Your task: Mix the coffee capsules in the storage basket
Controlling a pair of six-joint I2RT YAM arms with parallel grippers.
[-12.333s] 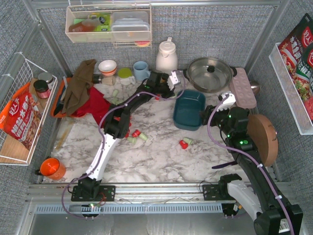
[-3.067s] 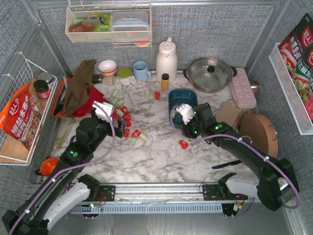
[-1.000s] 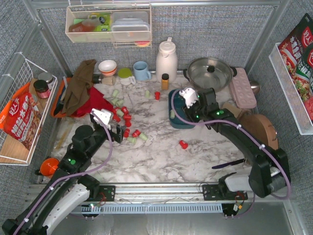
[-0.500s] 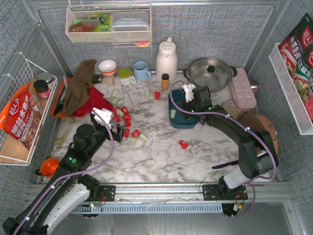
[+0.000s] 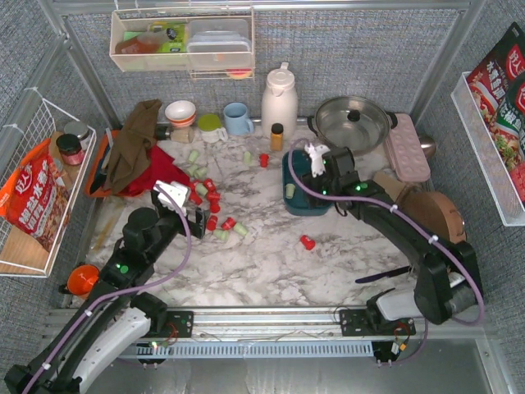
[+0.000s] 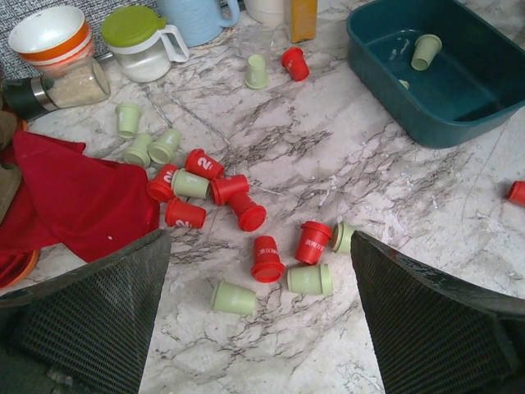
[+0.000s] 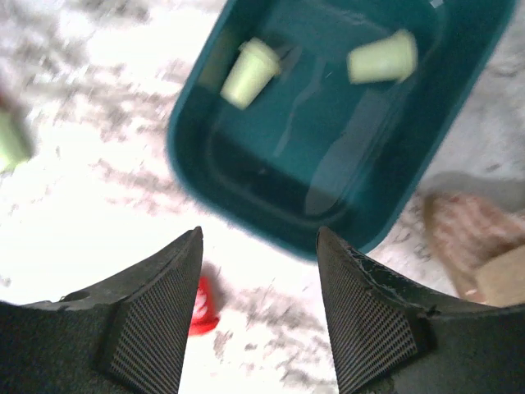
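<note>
**Basket** (image 5: 303,205): dark teal rectangular bin with rounded corners and solid walls, standing upright on the table. **Capsules** (image 6: 230,187): small tapered pods, bright red or pale green. Two green ones sit inside the basket (apart from each other). The rest are scattered on the table to its left, many tipped over and several touching. A lone red capsule (image 5: 307,242) lies just in front of the basket.

The right gripper (image 7: 258,271) now hangs over the storage basket (image 5: 308,208), jaws still partly open. Two mint capsules (image 7: 250,72) lie inside, previously none.
</note>
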